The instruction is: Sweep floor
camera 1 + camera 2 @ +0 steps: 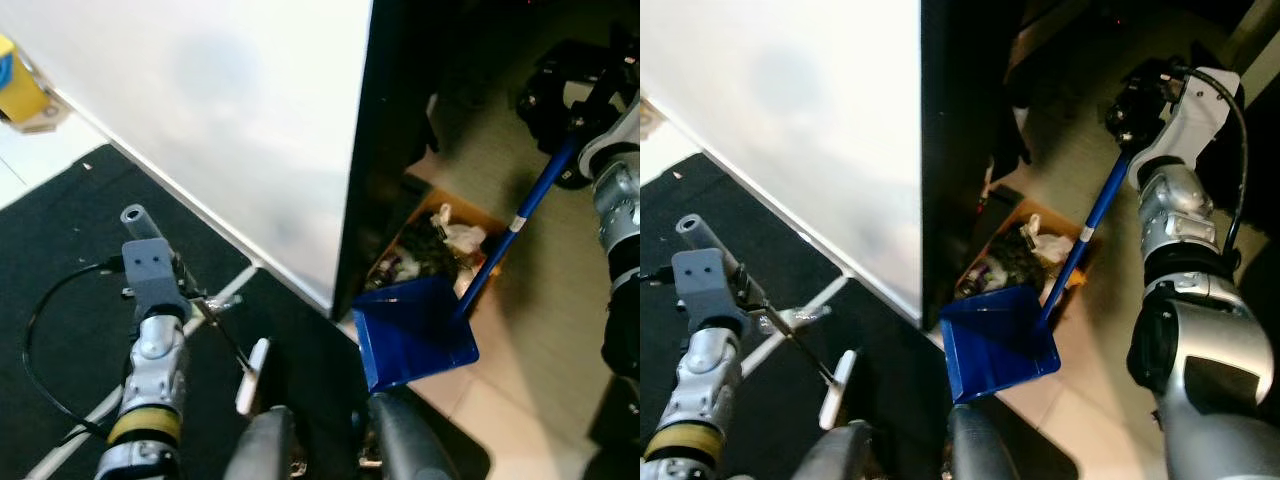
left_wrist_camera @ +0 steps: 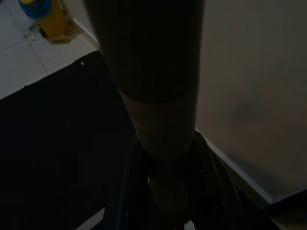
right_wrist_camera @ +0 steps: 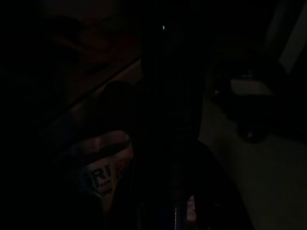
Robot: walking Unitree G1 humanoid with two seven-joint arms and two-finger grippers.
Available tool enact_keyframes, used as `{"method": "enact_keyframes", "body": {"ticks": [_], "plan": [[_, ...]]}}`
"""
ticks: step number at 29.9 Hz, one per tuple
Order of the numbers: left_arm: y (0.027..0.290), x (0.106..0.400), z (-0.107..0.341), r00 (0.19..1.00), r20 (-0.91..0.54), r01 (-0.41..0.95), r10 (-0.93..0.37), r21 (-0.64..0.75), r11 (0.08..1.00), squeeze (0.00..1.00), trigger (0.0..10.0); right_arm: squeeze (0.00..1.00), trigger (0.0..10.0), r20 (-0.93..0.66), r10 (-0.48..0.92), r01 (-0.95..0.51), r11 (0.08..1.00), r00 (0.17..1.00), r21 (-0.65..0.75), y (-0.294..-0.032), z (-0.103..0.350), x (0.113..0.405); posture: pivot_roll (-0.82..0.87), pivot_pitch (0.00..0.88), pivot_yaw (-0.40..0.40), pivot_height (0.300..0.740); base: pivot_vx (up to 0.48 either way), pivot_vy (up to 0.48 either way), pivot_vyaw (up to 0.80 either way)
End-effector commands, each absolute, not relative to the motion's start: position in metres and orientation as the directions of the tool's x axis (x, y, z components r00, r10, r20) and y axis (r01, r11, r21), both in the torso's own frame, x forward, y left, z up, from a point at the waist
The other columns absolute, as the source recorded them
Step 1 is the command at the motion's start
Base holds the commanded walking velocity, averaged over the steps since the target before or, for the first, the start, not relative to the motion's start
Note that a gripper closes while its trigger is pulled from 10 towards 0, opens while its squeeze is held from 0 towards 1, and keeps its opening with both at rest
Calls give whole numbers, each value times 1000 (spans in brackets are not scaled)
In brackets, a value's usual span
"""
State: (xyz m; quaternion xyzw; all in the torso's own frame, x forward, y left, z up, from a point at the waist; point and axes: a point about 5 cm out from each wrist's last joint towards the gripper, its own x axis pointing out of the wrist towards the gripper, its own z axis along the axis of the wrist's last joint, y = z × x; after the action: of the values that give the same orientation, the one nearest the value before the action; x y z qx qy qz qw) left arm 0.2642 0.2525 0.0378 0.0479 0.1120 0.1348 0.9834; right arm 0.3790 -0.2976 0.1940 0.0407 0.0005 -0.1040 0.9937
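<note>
Dustpan point(image 1: 995, 345), blue and wide, sits low on the floor point(image 1: 1080, 400) in front of a cardboard box point(image 1: 1035, 255). The box is just beyond it and is full of crumpled trash, white bits and dark bits mixed up. The box stands beside the dark edge of a big white panel point(image 1: 790, 120).

A long blue handle point(image 1: 1090, 225) goes up from the dustpan at a slant. At the top of it is the right gripper point(image 1: 1132, 112), up high and far from the pan. Its black fingers are clamped around the handle. The silver right arm point(image 1: 1185, 290) bends down from there. The right wrist view is very dark, with just a dim stick shape running through the middle.

On the other side, the left gripper point(image 1: 150, 262) is wrapped around a gray stick point(image 1: 137, 222), which looks like the top of a broom. The stick's round end pokes up past the gripper. In the left wrist view the stick point(image 2: 153, 96) runs thick and dark between the fingers, which squeeze it from both sides. A black cable point(image 1: 40, 320) loops beside the left arm.

Under the left arm lies a black mat point(image 1: 60, 230) with a white line on it. A yellow thing point(image 1: 22, 90) with some blue on it sits on the pale tiles far to the left.
</note>
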Motion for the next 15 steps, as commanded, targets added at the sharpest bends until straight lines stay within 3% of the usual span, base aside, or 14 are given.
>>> {"method": "enact_keyframes", "body": {"ticks": [1,8,12,15], "plan": [[260,261,38,934,-210,-259,291,166,952,0,10000,0,10000,14,-208,205,973,978,103,-299,202,380,88,60,-59,740,0,480,0],[262,260,38,933,-212,-257,291,173,951,0,10000,0,10000,-18,-187,188,979,982,84,-300,199,380,91,61,-58,740,0,480,0],[265,259,38,930,-216,-262,298,182,948,0,10000,0,10000,-42,-188,188,982,981,-4,-306,197,377,96,63,-57,740,0,480,0],[269,257,39,925,-212,-278,316,190,942,0,10000,0,10000,-24,-271,267,958,962,-102,-325,207,371,96,64,-58,740,0,0,0]]}}
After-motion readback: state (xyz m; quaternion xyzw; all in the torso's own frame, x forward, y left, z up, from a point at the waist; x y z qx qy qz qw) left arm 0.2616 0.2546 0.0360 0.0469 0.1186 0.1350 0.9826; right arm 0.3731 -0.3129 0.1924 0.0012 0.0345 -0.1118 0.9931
